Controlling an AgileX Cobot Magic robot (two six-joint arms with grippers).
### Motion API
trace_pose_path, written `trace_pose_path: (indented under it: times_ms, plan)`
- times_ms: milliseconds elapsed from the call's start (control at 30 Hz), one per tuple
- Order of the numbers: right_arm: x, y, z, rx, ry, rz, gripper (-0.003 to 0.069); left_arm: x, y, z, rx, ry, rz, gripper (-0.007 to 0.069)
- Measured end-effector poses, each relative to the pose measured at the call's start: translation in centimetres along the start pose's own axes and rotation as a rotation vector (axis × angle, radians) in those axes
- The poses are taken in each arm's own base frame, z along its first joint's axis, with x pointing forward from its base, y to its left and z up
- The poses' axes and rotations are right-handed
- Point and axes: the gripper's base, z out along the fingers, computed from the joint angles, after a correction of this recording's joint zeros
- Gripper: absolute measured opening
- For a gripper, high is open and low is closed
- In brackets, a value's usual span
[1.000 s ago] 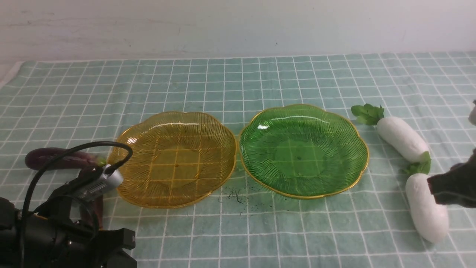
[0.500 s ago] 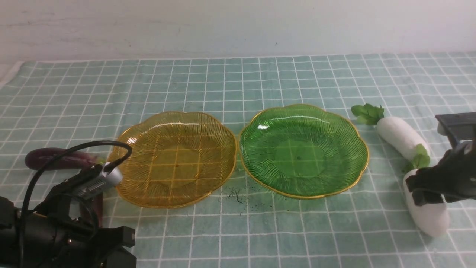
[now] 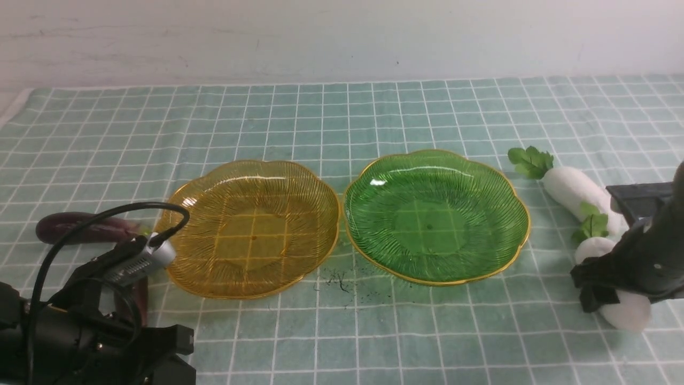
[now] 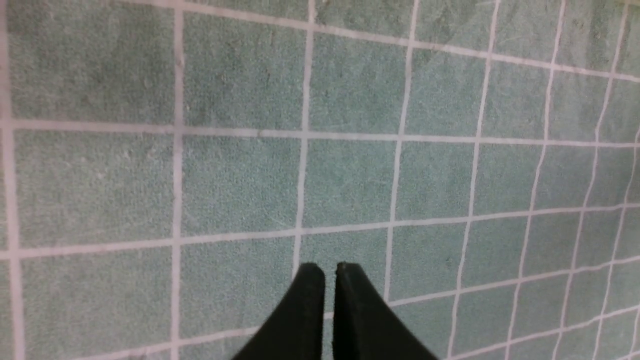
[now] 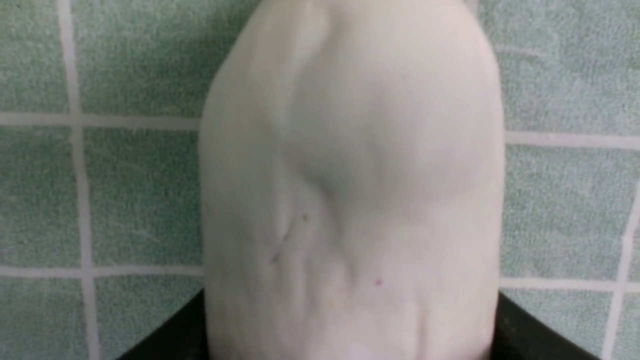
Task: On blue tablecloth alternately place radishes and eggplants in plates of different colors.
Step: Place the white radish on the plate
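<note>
At the right edge of the table, the right gripper (image 3: 614, 248) is down over the near radish (image 3: 628, 313), jaws spread wide, one finger on each side of it. In the right wrist view the white body fills the gap between the two dark fingers. Can't tell if they press it. That radish lies flat on the blue tablecloth (image 3: 342, 117). Its leafy top is close to the far radish (image 3: 572, 187), but I cannot tell if they touch. The far radish lies just right of the green plate (image 3: 435, 214), leaves pointing toward the back edge.

Green plate and amber plate (image 3: 251, 224) sit side by side at table centre, rims nearly touching, both with nothing in them. Small dark specks (image 3: 342, 280) on the cloth just in front of where they meet.

Near the left edge, one eggplant (image 3: 80, 227) lies left of the amber plate, stem end toward it. A second eggplant (image 3: 140, 299) is mostly hidden behind the left arm, close to that plate's front-left rim.

The left gripper (image 4: 330, 267) is at the front-left corner, fingers pinched almost together, nothing between them, just bare cloth below.
</note>
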Motion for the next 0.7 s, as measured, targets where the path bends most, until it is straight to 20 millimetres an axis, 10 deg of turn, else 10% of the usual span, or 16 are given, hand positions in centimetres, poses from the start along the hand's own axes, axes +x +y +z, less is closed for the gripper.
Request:
trace_pose_path:
  times_ms: [467,700]
  plan:
    - [-6.1,5.3,-6.9,-0.445,-0.210,-0.080,0.0477,0.0,0.0,0.0,-0.001,0.000,0.001,0.0013]
    - [-7.3,12.5,-4.4,-0.477,-0.355,-0.274,0.0477,0.0,0.0,0.0,-0.001,0.000,0.008,0.0013]
